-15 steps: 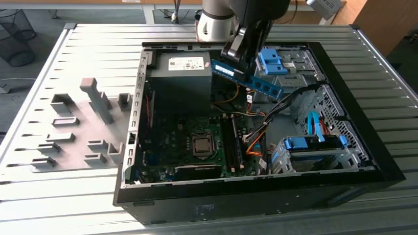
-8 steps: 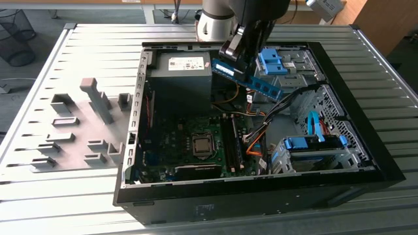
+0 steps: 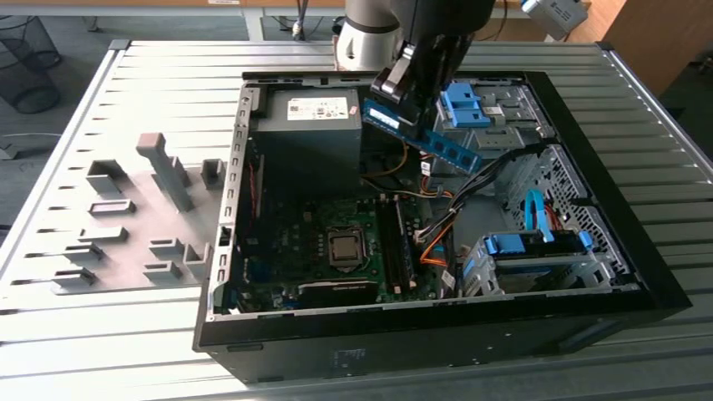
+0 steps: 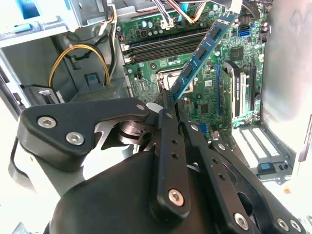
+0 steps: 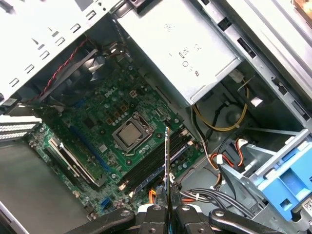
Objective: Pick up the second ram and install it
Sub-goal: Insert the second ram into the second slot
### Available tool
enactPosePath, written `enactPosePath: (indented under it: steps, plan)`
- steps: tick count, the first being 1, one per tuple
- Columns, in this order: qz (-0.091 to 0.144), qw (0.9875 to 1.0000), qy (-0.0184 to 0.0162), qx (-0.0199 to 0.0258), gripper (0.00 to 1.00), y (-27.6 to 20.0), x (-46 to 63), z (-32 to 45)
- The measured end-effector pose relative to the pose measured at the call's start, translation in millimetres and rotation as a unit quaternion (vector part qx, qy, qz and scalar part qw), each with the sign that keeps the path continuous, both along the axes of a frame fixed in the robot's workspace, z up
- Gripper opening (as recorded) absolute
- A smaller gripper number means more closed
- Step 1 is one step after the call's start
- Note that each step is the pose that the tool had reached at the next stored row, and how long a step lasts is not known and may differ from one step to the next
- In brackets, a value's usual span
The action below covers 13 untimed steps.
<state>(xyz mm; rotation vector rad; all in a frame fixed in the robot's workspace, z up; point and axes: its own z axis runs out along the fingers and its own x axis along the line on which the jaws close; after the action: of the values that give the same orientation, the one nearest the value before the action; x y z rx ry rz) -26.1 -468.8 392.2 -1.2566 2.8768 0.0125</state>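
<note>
One stick is in my tool: the second ram [image 3: 452, 150], a long, thin, flat blue-green circuit board with a row of black chips. The black two-fingered gripper [image 3: 407, 124] is closed tight near the middle of it. The rest of the stick juts out free, slanting down toward the exterior view's right. In the second wrist view the gripper [image 4: 169, 100] pinches the board near its middle. In the first wrist view I see the second ram [image 5: 166, 165] edge-on, a thin line rising from the closed fingers.

The stick hangs in the air over the far part of the open black metal computer case [image 3: 657, 292]. It sits between the grey box-shaped power supply [image 3: 306, 134] on the exterior view's left and the bright-blue plastic drive-bay clips [image 3: 462, 104] on its right, touching nothing but the fingers. The long black memory slots [image 3: 396, 242] lie nearer, on the green motherboard [image 3: 279, 251], just to the exterior view's right of the square silver processor socket [image 3: 344, 248].

I judge the pick done and the carry to the slots in hand, with the install not yet begun. As I read it, seating calls for the stick's long edge level, parallel to a free slot and centred over it. At present it is tilted, and in the first wrist view it appears to cross the slots at an angle. I cannot tell which slot is free. The orange and black cables [image 3: 440, 234] just beside the slots want a clear berth.
</note>
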Motion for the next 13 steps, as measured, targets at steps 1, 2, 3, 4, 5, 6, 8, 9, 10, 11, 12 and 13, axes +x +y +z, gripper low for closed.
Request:
enactPosePath:
  steps: [1, 2, 3, 4, 5, 6, 8, 9, 10, 11, 12, 13]
  plan:
    - [-0.003, 1.0, 0.0, 0.0, 0.14, 0.0, 0.0, 0.0]
    - [-0.006, 1.0, 0.0, 0.0, 0.14, 0.0, 0.0, 0.0]
    - [-0.009, 1.0, 0.0, 0.0, 0.14, 0.0, 0.0, 0.0]
    - [-0.012, 0.9999, 0.0, 0.0, 0.14, 0.0, 0.0, 0.0]
    - [-0.015, 0.9999, 0.0, 0.0, 0.14, 0.0, 0.0, 0.0]
    - [-0.018, 0.9998, 0.0, 0.0, 0.14, 0.0, 0.0, 0.0]
    - [-0.024, 0.9997, 0.0, 0.0, 0.14, 0.0, 0.0, 0.0]
    - [-0.026, 0.9996, 0.0, 0.0, 0.14, 0.0, 0.0, -0.1]
    - [-0.029, 0.9996, 0.0, 0.0, 0.14, 0.0, 0.0, 0.0]
    - [-0.032, 0.9995, 0.0, 0.0, 0.14, 0.0, 0.0, 0.0]
    - [-0.035, 0.9994, 0.0, 0.0, 0.14, 0.0, 0.0, 0.0]
    - [-0.038, 0.9993, 0.0, 0.0, 0.14, 0.0, 0.0, -0.1]
